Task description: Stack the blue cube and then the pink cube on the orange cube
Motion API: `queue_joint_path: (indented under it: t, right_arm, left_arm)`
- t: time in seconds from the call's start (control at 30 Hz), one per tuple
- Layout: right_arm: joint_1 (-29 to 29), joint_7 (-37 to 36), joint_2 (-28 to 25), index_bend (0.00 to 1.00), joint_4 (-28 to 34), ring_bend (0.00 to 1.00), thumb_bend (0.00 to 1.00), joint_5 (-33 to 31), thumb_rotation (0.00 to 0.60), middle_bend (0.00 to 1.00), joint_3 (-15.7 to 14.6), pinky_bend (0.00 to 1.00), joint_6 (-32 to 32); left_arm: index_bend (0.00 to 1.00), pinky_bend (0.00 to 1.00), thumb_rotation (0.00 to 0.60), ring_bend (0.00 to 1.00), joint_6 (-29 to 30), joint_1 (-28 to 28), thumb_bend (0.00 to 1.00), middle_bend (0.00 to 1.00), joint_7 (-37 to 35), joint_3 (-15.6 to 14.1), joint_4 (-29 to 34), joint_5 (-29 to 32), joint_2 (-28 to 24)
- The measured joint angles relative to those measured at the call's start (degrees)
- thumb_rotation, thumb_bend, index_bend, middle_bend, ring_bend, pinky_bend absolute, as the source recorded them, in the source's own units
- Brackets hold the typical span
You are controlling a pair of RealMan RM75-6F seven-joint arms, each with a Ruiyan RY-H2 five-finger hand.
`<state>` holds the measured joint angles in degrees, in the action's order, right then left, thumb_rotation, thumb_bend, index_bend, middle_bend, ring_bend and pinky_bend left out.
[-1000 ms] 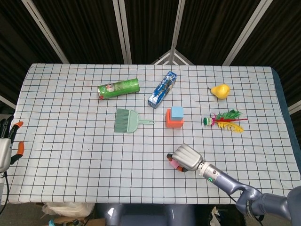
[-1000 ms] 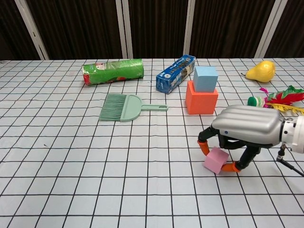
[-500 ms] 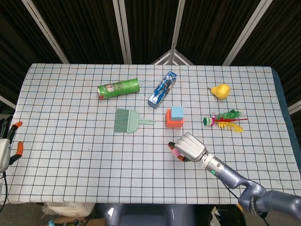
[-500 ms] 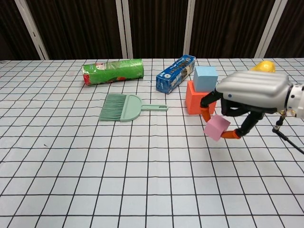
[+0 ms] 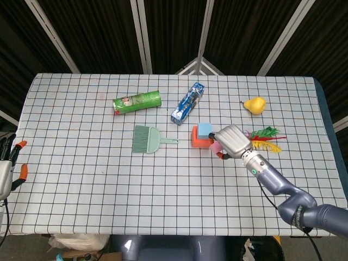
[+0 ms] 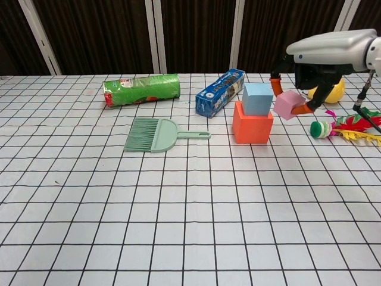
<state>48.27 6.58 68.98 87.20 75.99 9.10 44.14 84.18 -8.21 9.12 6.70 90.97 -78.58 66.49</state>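
The orange cube (image 6: 252, 124) (image 5: 199, 141) stands mid-table with the blue cube (image 6: 257, 98) (image 5: 204, 129) on top of it. My right hand (image 6: 324, 53) (image 5: 234, 141) pinches the pink cube (image 6: 287, 105) (image 5: 216, 147) in the air, just right of the blue cube and about level with it. The pink cube is tilted and touches neither cube. My left hand (image 5: 7, 165) rests off the table's left edge, fingers apart, holding nothing.
A green dustpan brush (image 6: 152, 134), a green can (image 6: 141, 89) and a blue box (image 6: 219, 92) lie left of the stack. A yellow pear (image 6: 329, 90) and a feathered shuttlecock (image 6: 345, 127) sit right of it, beyond my right arm.
My right hand has lifted the pink cube off the table and carried it up and back, from the near side to beside the blue cube. The left hand stayed put.
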Motion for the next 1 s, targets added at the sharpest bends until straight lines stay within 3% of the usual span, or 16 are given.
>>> queue_joint_path:
  t: [0.57, 0.8, 1.0]
  right_arm:
    - [9.0, 12.4, -0.7, 0.52, -0.8, 1.0, 0.38, -26.1, 0.6, 1.0, 3.7, 0.84, -6.6]
    - [13.6, 19.4, 0.6, 0.55, -1.9, 1.0, 0.46, -38.0, 0.6, 1.0, 2.5, 0.84, -5.4]
    - [18.1, 25.9, 2.9, 0.56, -2.3, 1.0, 0.52, -51.3, 0.6, 1.0, 1.5, 0.85, -0.9]
  left_arm:
    - [0.16, 0.0, 0.6, 0.0, -0.6, -0.3, 0.56, 0.01, -0.3, 0.0, -0.2, 0.1, -0.1]
    - [0.16, 0.0, 0.6, 0.0, -1.2, -0.4, 0.56, 0.01, -1.2, 0.0, -0.4, 0.2, -0.4]
    - [0.16, 0.0, 0.6, 0.0, -1.4, -0.4, 0.56, 0.01, -2.1, 0.0, -0.6, 0.2, -0.7]
